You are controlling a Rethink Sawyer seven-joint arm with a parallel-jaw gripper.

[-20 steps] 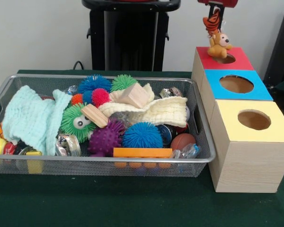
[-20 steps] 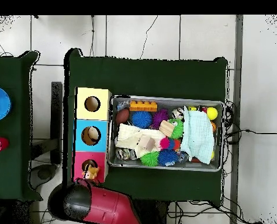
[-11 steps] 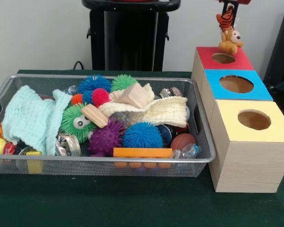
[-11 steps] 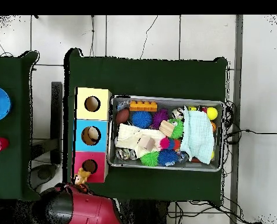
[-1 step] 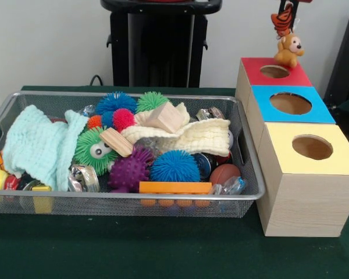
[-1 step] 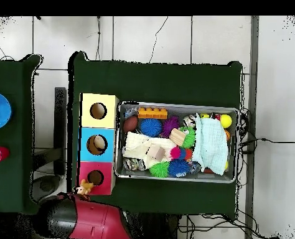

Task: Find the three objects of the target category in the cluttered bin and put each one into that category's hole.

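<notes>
**Toy hangs over the back corner of the red box**

We see the bin well off to one side, the red box just below the gripper, which clasps the plush toy dangling past the hole.

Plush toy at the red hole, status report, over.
Gripper at top edge, state unclear. Plush toy hanging above and just behind the red hole, not in it. Hole unobstructed.
</notes>
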